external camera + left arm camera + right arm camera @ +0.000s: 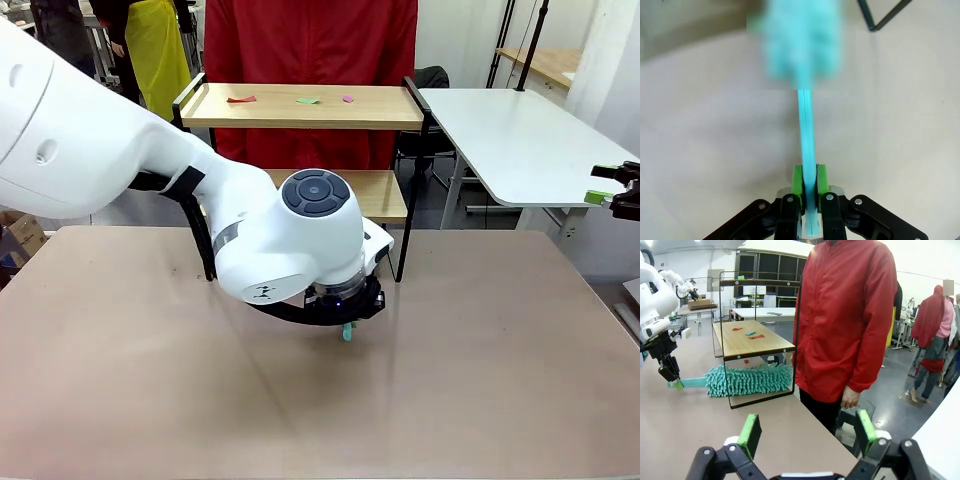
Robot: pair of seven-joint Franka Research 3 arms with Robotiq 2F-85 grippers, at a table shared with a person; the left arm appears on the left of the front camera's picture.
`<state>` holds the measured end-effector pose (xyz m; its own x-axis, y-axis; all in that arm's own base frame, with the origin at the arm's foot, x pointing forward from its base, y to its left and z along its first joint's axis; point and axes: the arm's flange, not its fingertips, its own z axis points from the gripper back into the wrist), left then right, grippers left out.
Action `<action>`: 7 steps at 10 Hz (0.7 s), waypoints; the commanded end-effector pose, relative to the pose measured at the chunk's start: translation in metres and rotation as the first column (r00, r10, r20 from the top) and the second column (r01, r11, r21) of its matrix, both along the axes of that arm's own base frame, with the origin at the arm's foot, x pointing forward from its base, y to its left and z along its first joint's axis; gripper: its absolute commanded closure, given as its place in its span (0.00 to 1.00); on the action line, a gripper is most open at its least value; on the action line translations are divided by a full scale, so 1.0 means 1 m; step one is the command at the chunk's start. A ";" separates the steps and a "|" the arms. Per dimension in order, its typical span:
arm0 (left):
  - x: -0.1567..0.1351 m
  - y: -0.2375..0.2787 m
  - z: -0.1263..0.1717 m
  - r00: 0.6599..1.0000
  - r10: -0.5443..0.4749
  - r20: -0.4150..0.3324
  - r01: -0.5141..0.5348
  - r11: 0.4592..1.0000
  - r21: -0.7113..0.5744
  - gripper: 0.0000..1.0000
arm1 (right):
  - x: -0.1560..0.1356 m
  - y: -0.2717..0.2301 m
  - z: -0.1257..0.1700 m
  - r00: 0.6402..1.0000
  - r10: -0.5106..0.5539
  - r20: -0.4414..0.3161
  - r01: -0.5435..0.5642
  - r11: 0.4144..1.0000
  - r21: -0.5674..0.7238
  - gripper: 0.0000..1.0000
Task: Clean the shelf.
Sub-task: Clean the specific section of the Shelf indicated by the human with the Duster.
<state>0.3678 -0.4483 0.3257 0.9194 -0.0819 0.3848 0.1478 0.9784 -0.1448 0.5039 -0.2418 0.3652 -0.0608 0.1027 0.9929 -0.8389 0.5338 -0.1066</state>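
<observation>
The left end effector point(809, 175) is clenched on a teal duster point(805, 125) by its handle; the right end effector point(807, 432) stands released. The right wrist view reveals the duster's fluffy head beneath the lower board of the shelf point(747, 342), at the surface's point(670, 430) far edge, a spot the arm hides from the front.

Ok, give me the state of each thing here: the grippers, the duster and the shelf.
shelf: upright, coloured scraps on its top board.
duster: handle gripped, head low under the shelf.
left gripper: shut on the duster.
right gripper: open, empty.
</observation>
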 end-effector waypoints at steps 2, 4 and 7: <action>0.009 0.038 0.013 0.998 0.025 -0.051 -0.023 0.999 0.038 0.87 | 0.001 0.002 0.005 1.000 -0.003 -0.020 0.003 1.000 -0.009 0.00; 0.014 0.064 0.018 0.995 0.036 -0.096 -0.030 0.998 0.063 0.87 | 0.001 0.002 0.005 1.000 -0.003 -0.020 0.003 1.000 -0.009 0.00; 0.017 0.098 0.022 0.993 0.087 -0.075 -0.079 0.992 0.101 0.87 | 0.001 0.002 0.005 1.000 -0.003 -0.020 0.003 1.000 -0.009 0.00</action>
<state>0.3891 -0.3661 0.3415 0.9507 -0.0438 0.3070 0.0715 0.9943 -0.0797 0.5039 -0.2417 0.3652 -0.0608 0.1027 0.9929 -0.8390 0.5336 -0.1066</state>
